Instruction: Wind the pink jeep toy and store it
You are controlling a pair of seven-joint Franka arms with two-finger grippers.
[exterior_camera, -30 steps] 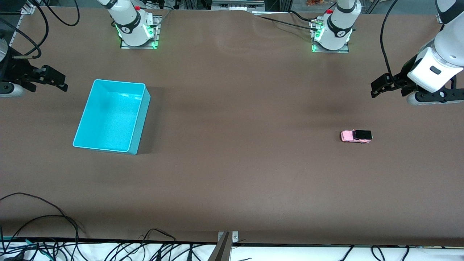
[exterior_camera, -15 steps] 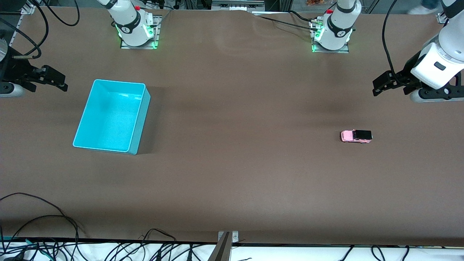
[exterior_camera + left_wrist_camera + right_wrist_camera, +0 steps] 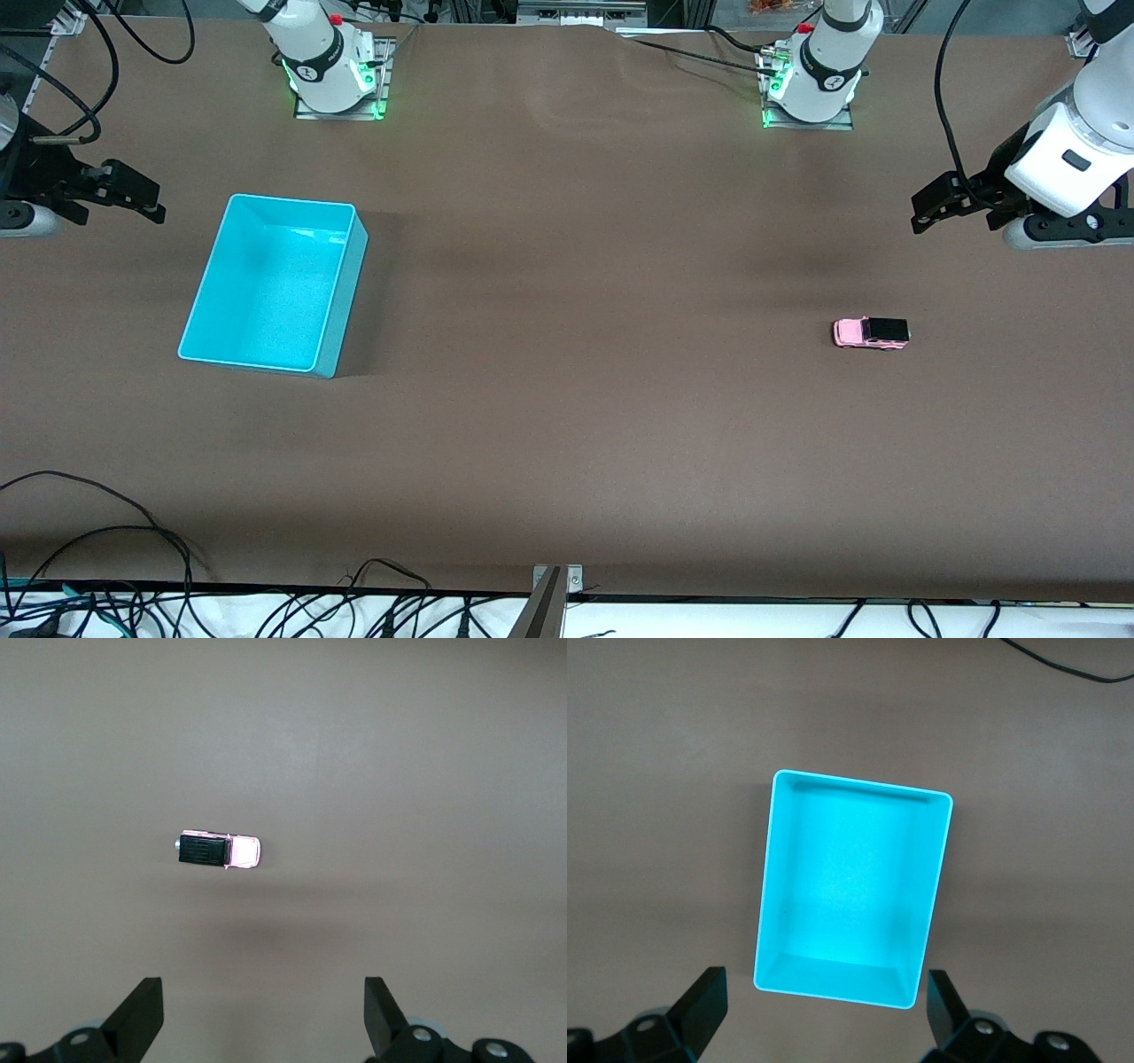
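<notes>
The bench (image 3: 567, 425) wears a matt brown covering, smooth like paper or cloth. The cyan bin (image 3: 347, 292) looks like smooth, faintly shiny plastic. The pink jeep toy (image 3: 871, 332) seems glossy plastic with a black roof panel.

The jeep toy (image 3: 871, 333) stands on the surface (image 3: 576, 354) toward the left arm's end, on its wheels, its length running along the surface from one arm's end to the other; the bin (image 3: 273, 283) sits on the surface toward the right arm's end, well apart from the toy, its open side up and nothing in it; the left tool (image 3: 926, 211) hangs in the air over the surface at the left arm's end, its jaws spread wide, with the toy well apart from it; the right tool (image 3: 142, 197) hangs over the surface at the right arm's end, beside the bin, jaws spread wide; cables (image 3: 97, 549) lie along the surface's edge nearest the front camera
</notes>
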